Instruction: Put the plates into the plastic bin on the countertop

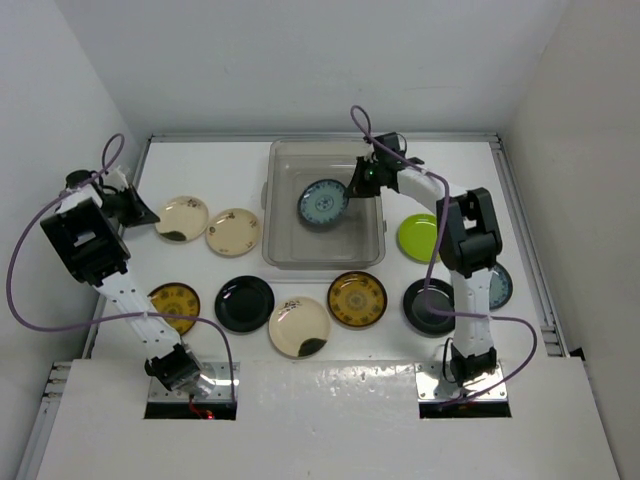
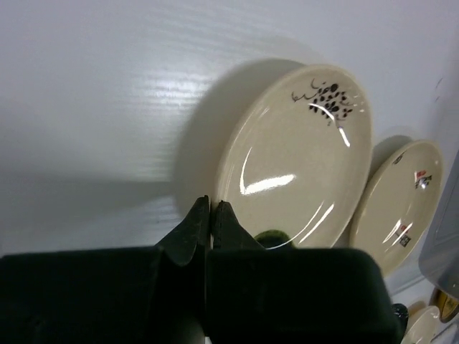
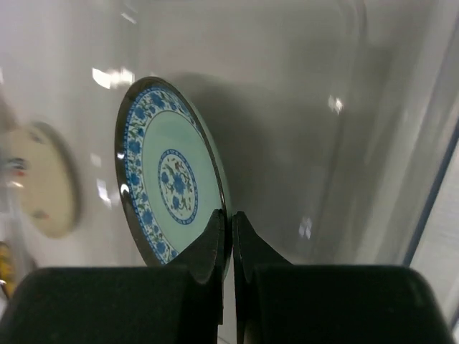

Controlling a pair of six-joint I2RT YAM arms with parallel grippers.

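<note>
My right gripper [image 3: 231,215] is shut on the rim of a blue-teal patterned plate [image 3: 168,179] and holds it tilted inside the clear plastic bin [image 3: 387,143]. From above, that plate [image 1: 322,203] hangs over the bin's floor [image 1: 300,245], with the right gripper [image 1: 357,183] at its right edge. My left gripper [image 2: 210,206] is shut on the left rim of a cream plate with a dark blotch [image 2: 301,158]. From above, this plate [image 1: 181,218] is at the far left of the countertop [image 1: 330,400], with the left gripper [image 1: 148,212] beside it.
On the countertop lie a second cream plate [image 1: 233,231], two yellow-brown plates [image 1: 174,305] [image 1: 357,299], two black plates [image 1: 244,304] [image 1: 428,306], a cream blotched plate [image 1: 299,326], a lime green plate [image 1: 418,238] and a blue-teal plate [image 1: 498,285]. White walls enclose three sides.
</note>
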